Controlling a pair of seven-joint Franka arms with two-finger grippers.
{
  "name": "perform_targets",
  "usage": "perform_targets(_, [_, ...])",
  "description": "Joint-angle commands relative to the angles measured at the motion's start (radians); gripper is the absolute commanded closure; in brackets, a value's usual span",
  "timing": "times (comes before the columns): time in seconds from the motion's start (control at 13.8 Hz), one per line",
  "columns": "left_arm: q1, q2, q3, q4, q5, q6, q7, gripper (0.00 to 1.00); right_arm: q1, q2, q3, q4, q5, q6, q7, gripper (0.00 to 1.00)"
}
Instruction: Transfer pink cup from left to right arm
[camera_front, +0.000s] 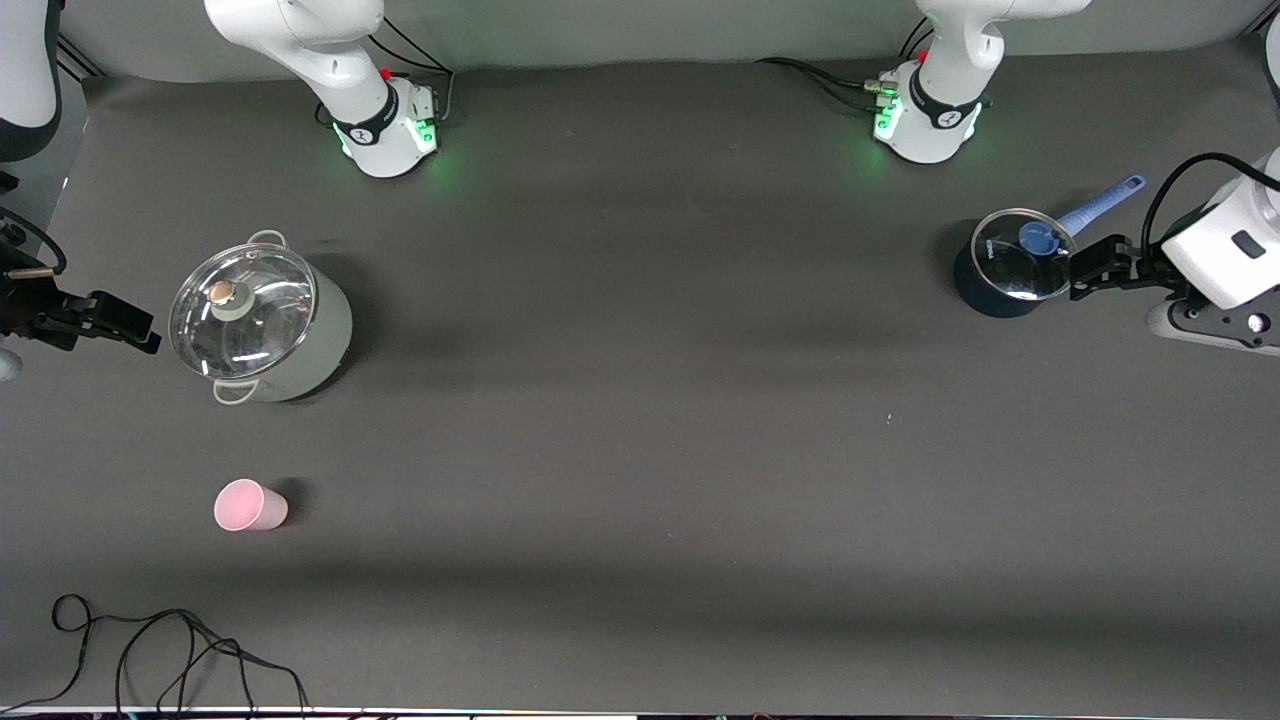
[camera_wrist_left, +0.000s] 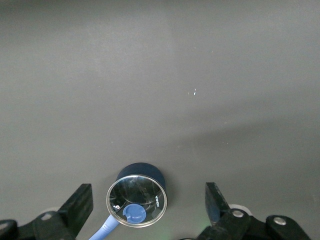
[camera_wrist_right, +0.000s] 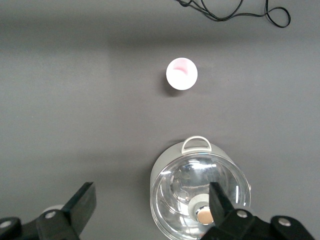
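The pink cup (camera_front: 250, 505) stands upright on the dark table toward the right arm's end, nearer to the front camera than the white pot. In the right wrist view the pink cup (camera_wrist_right: 181, 73) shows from above, apart from everything. My right gripper (camera_front: 135, 330) (camera_wrist_right: 151, 192) hangs open and empty beside the white pot, at the table's edge. My left gripper (camera_front: 1085, 272) (camera_wrist_left: 148, 192) hangs open and empty over the small blue saucepan at the left arm's end. Neither gripper is near the cup.
A white pot with a glass lid (camera_front: 260, 325) (camera_wrist_right: 200, 195) sits between the right arm's base and the cup. A dark blue saucepan with a glass lid and blue handle (camera_front: 1010, 270) (camera_wrist_left: 137, 197) sits at the left arm's end. A black cable (camera_front: 150, 650) (camera_wrist_right: 235, 12) lies along the front edge.
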Motion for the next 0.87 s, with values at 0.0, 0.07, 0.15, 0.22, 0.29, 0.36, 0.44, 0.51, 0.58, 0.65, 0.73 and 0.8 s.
perform_targets(0.0, [-0.005, 0.009, 0.001, 0.026, 0.005, -0.025, 0.005, 0.00, 0.014, -0.014, -0.005, -0.004, 0.016, -0.001, 0.015, 0.00])
perform_targets(0.07, [-0.001, 0.009, 0.002, 0.026, 0.004, -0.024, 0.007, 0.00, 0.013, -0.014, -0.005, -0.004, 0.015, -0.003, 0.015, 0.01])
perform_targets(0.15, [0.000, 0.009, 0.002, 0.026, 0.005, -0.025, 0.007, 0.00, 0.013, -0.014, -0.004, -0.004, 0.016, -0.001, 0.015, 0.00])
perform_targets(0.22, [0.001, 0.009, 0.002, 0.025, 0.005, -0.027, 0.005, 0.00, 0.013, -0.014, -0.005, -0.004, 0.016, -0.003, 0.013, 0.00])
perform_targets(0.29, [0.003, 0.009, 0.002, 0.026, 0.005, -0.025, 0.005, 0.00, 0.013, -0.014, -0.005, -0.004, 0.016, -0.003, 0.004, 0.00])
perform_targets(0.36, [0.003, 0.009, 0.002, 0.026, 0.007, -0.025, 0.004, 0.00, 0.013, -0.014, -0.005, -0.004, 0.016, -0.006, 0.004, 0.00])
perform_targets(0.44, [0.003, 0.009, 0.002, 0.026, 0.008, -0.025, 0.005, 0.00, 0.013, -0.014, -0.004, -0.004, 0.016, -0.007, 0.015, 0.00])
perform_targets(0.51, [0.003, 0.009, 0.002, 0.026, 0.008, -0.025, 0.005, 0.00, 0.013, -0.014, -0.004, -0.004, 0.018, -0.022, 0.016, 0.00])
perform_targets(0.58, [0.003, 0.009, 0.002, 0.026, 0.008, -0.027, 0.004, 0.00, 0.013, -0.014, -0.004, -0.004, 0.021, -0.051, 0.016, 0.00])
perform_targets(0.65, [0.003, 0.009, 0.002, 0.026, 0.008, -0.027, 0.004, 0.00, 0.013, -0.016, -0.008, -0.003, 0.045, -0.074, 0.016, 0.00])
perform_targets(0.73, [0.003, 0.009, 0.002, 0.026, 0.008, -0.027, 0.004, 0.00, 0.013, -0.019, -0.011, -0.001, 0.062, -0.113, 0.018, 0.00])
perform_targets(0.8, [0.004, 0.009, 0.002, 0.026, 0.008, -0.027, 0.005, 0.00, 0.013, -0.019, -0.010, 0.011, 0.062, -0.136, 0.018, 0.00])
